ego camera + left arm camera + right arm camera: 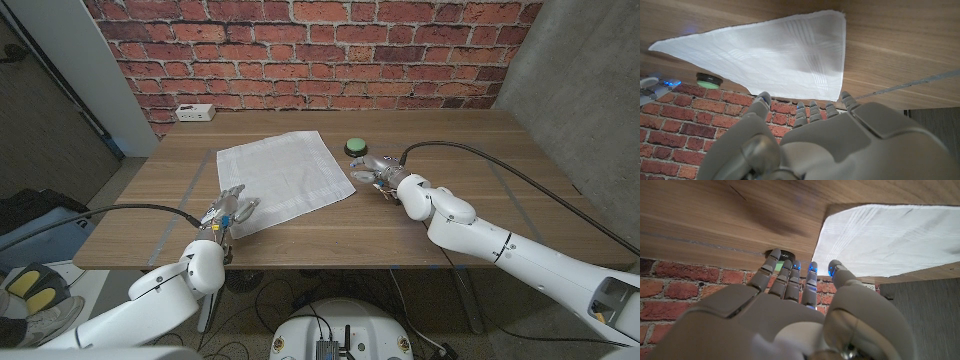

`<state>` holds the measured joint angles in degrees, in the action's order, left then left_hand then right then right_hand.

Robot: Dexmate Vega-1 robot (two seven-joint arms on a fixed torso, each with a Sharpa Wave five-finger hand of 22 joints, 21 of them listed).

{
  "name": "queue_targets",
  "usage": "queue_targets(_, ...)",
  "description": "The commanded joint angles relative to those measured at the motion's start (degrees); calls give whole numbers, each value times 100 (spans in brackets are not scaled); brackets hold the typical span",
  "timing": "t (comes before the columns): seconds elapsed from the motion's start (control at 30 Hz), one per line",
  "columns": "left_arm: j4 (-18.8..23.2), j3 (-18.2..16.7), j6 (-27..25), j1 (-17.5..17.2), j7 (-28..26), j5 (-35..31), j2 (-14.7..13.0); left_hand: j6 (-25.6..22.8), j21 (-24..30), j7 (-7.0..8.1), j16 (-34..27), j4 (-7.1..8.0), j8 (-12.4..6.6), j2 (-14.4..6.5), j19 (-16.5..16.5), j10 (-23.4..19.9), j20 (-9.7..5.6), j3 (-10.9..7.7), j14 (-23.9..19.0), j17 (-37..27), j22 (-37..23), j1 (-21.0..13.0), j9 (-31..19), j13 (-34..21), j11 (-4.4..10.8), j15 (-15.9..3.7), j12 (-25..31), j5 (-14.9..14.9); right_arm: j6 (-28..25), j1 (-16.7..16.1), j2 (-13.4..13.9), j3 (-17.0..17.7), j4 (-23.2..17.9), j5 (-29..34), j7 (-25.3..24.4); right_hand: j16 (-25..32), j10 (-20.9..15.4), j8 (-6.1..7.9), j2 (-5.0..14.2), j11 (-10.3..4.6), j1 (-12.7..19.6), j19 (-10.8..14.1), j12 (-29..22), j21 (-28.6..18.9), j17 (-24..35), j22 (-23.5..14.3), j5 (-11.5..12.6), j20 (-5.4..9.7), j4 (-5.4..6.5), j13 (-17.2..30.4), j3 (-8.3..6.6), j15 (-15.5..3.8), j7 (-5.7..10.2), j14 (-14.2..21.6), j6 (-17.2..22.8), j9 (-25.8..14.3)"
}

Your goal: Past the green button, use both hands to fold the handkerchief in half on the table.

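Observation:
A white handkerchief (282,179) lies spread flat on the wooden table (470,160), also seen in the left wrist view (785,50) and the right wrist view (885,235). The green button (356,146) sits just past its far right corner; it shows small in the left wrist view (707,79), and in the right wrist view (781,258) it peeks above the fingertips. My left hand (229,210) hovers at the cloth's near left corner, fingers apart, holding nothing. My right hand (378,172) is beside the cloth's right edge, just short of the button, fingers extended and empty.
A white power strip (194,113) lies at the table's far left edge by the brick wall. Black cables run along both arms. Bare wood stretches to the right of the button.

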<state>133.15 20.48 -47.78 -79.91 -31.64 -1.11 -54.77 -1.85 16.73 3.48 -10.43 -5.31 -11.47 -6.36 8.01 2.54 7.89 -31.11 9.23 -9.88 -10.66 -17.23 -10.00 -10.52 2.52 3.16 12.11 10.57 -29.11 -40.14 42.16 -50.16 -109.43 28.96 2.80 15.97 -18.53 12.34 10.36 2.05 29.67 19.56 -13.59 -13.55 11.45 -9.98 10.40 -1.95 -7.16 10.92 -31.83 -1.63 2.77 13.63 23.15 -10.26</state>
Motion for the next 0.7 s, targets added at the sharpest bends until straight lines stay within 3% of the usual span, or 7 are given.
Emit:
queue_targets(0.03,278,214,-591,90,152,-39,-285,-39,-14,51,16,-82,-29,8,11,19,21,-18,42,3,-3,-107,-17,-17,50,-2,-7,-5,106,-106,-42,-13,-19,273,153,3,-43,-7,10,-9,84,66,-9,-14,14,-24,-10,13,-13,12,-7,-17,-3,35,44,-29)
queue_targets(0.5,518,495,-1366,228,106,-2,-344,-196,-56,60,7,-259,-59,47,0,-1,46,-52,45,0,-1,-302,-20,-18,54,22,-7,-12,152,-117,-81,-87,-6,567,428,-70,113,-79,22,-94,162,-5,86,38,39,-26,-24,85,-12,17,12,-72,26,-130,-28,-34)
queue_targets(0.7,555,641,-1646,354,75,19,-349,-262,-62,63,0,-301,-65,10,-28,-41,48,-79,33,0,-3,-383,-21,-18,63,18,4,-13,112,-91,-108,-153,-3,793,537,-130,217,-120,16,-177,290,-35,144,65,32,-26,-20,121,-74,18,-14,-131,61,-233,-95,-37)
